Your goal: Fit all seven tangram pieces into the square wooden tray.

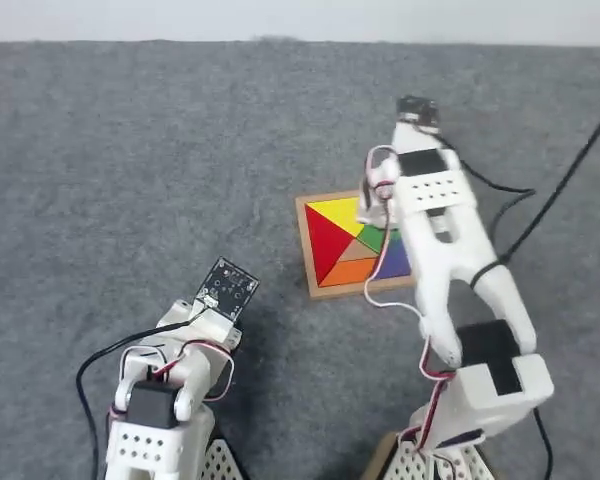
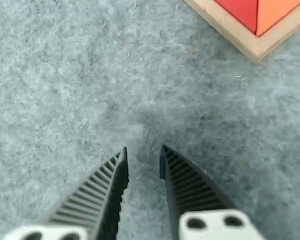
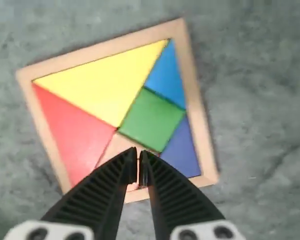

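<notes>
The square wooden tray (image 1: 304, 240) lies on the grey felt right of centre. It holds a yellow triangle (image 3: 102, 82), a red triangle (image 3: 75, 137), a blue triangle (image 3: 166, 75), a green square (image 3: 151, 119), an indigo triangle (image 3: 182, 150), a tan triangle (image 3: 115, 146) and an orange parallelogram (image 1: 348, 271), packed edge to edge. My right gripper (image 3: 138, 151) hangs shut and empty above the tray's centre, its fingers hiding the orange piece in the right wrist view. My left gripper (image 2: 143, 149) is open over bare felt, a short way from the tray's corner (image 2: 230, 31).
The right arm (image 1: 435, 215) stretches over the tray's right side, with cables trailing to the right. The left arm (image 1: 180, 370) sits folded at the front left. Grey felt (image 1: 130, 150) covers the table all around.
</notes>
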Controlling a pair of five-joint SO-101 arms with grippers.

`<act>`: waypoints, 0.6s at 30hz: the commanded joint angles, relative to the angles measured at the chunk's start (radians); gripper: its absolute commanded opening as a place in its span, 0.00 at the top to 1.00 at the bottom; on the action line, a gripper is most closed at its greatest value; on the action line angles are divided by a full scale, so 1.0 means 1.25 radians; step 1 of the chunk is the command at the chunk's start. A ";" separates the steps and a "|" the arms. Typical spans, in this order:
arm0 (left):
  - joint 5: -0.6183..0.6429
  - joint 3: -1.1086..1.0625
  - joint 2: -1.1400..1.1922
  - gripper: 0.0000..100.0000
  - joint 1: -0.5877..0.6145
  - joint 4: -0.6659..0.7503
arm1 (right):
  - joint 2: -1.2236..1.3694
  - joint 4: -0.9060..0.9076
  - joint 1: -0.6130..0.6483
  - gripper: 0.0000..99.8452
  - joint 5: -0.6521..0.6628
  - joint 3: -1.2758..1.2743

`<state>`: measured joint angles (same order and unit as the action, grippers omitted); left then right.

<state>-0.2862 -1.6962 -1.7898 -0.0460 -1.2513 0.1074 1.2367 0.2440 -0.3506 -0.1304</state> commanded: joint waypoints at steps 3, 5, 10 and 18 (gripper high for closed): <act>-0.009 0.010 -0.010 0.90 0.006 -0.004 | -0.181 -0.053 -0.044 0.99 0.063 -0.107; -0.007 0.010 -0.010 0.90 0.006 -0.004 | -0.253 -0.095 -0.052 0.99 0.070 -0.210; -0.007 0.010 -0.010 0.90 0.006 -0.004 | -0.460 -0.212 -0.102 0.99 0.141 -0.477; -0.007 0.010 -0.010 0.90 0.006 -0.004 | -0.731 -0.251 -0.249 0.99 0.281 -0.752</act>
<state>-0.2862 -1.6962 -1.7898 -0.0460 -1.2513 -0.6813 0.9452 -0.0153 -0.0575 -1.0127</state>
